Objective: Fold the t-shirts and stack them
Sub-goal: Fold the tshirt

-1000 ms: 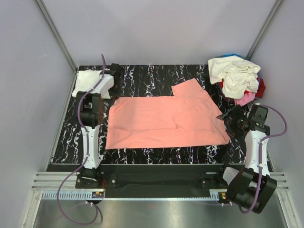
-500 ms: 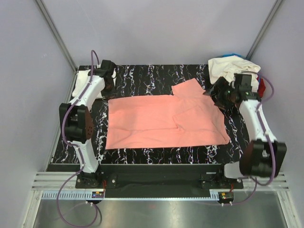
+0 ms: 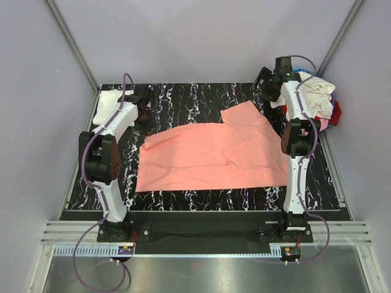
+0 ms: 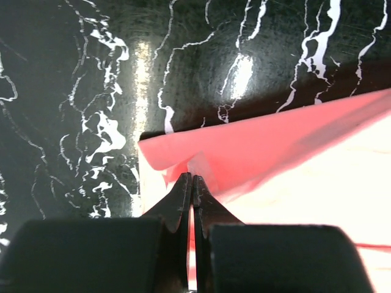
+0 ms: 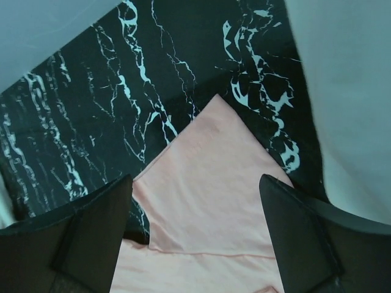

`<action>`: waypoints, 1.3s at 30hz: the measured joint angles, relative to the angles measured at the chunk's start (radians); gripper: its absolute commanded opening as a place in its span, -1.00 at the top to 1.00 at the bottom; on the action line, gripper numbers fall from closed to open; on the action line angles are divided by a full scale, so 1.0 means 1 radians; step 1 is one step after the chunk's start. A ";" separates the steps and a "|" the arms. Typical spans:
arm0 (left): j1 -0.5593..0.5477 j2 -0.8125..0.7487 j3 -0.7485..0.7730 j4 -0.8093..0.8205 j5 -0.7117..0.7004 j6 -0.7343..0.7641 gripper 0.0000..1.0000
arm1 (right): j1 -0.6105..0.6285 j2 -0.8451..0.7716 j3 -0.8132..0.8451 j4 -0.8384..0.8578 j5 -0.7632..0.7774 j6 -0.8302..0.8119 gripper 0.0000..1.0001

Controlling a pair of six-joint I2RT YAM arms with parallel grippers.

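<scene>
A salmon-pink t-shirt (image 3: 214,155) lies spread on the black marble table (image 3: 183,97). My left gripper (image 3: 146,122) is shut on its far-left corner. In the left wrist view the jaws (image 4: 192,178) pinch a raised, folded-over flap of the salmon fabric (image 4: 256,146). My right gripper (image 3: 263,88) is open and empty. It hovers above the shirt's far-right sleeve (image 5: 208,165), with the fingers (image 5: 91,232) wide apart on either side of it.
A folded white shirt (image 3: 107,104) lies at the table's far-left corner. A heap of shirts sits at the far right, with a cream one (image 3: 314,94) on top and red (image 3: 335,113) and pink (image 3: 317,126) under it. Grey walls enclose the table.
My left gripper lifted the shirt's far-left corner, so that edge now slants. My right arm swung from the near right to the far side, over the sleeve.
</scene>
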 measured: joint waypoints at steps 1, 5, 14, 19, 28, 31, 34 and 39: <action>0.000 0.000 -0.004 0.005 0.007 0.000 1.00 | 0.019 0.067 0.096 -0.031 0.029 -0.005 -0.82; 0.000 0.000 -0.022 0.014 0.032 0.000 1.00 | 0.085 0.217 0.274 -0.086 0.121 -0.021 -0.82; 0.000 0.000 -0.022 0.018 0.057 0.000 1.00 | 0.182 0.322 0.316 -0.114 0.346 -0.102 -0.88; 0.000 0.000 -0.022 0.018 0.066 0.000 1.00 | 0.182 0.358 0.352 -0.124 0.452 -0.147 -0.52; 0.000 0.000 -0.022 0.018 0.075 0.000 1.00 | 0.188 0.375 0.379 -0.128 0.483 -0.165 0.42; 0.000 0.000 -0.022 0.018 0.075 0.000 1.00 | 0.189 0.375 0.378 -0.126 0.483 -0.172 0.84; 0.000 0.000 -0.022 0.018 0.075 0.000 1.00 | 0.189 0.370 0.372 -0.125 0.483 -0.179 1.00; 0.000 0.000 -0.022 0.019 0.074 0.000 1.00 | 0.189 0.321 0.303 -0.125 0.481 -0.181 1.00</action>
